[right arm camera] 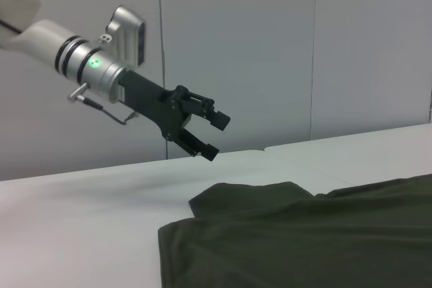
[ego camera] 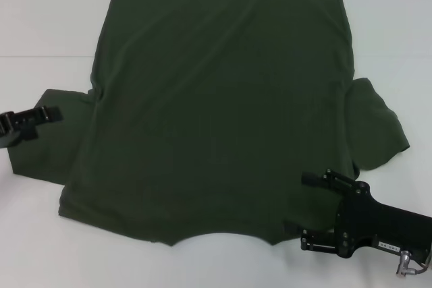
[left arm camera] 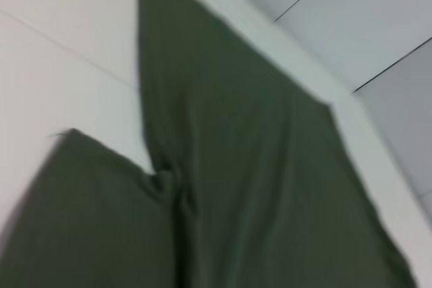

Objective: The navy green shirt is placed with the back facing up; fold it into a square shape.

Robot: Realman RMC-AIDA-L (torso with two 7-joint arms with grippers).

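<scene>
The navy green shirt [ego camera: 216, 99] lies spread flat on the white table, plain back up, its neckline at the near edge and its hem at the far edge. My left gripper [ego camera: 42, 123] hovers over the outer end of the left sleeve [ego camera: 47, 153]. In the right wrist view this left gripper [right arm camera: 212, 134] hangs above the table, open, holding nothing. My right gripper [ego camera: 309, 210] is at the shirt's near right shoulder corner, open, with its fingers [ego camera: 314, 180] apart beside the cloth edge. In the left wrist view, the shirt [left arm camera: 256, 187] shows as its sleeve and side.
The white table [ego camera: 40, 18] extends past the shirt on all sides. The right sleeve [ego camera: 378, 126] sticks out to the right. A grey panelled wall [right arm camera: 270, 45] stands behind the table.
</scene>
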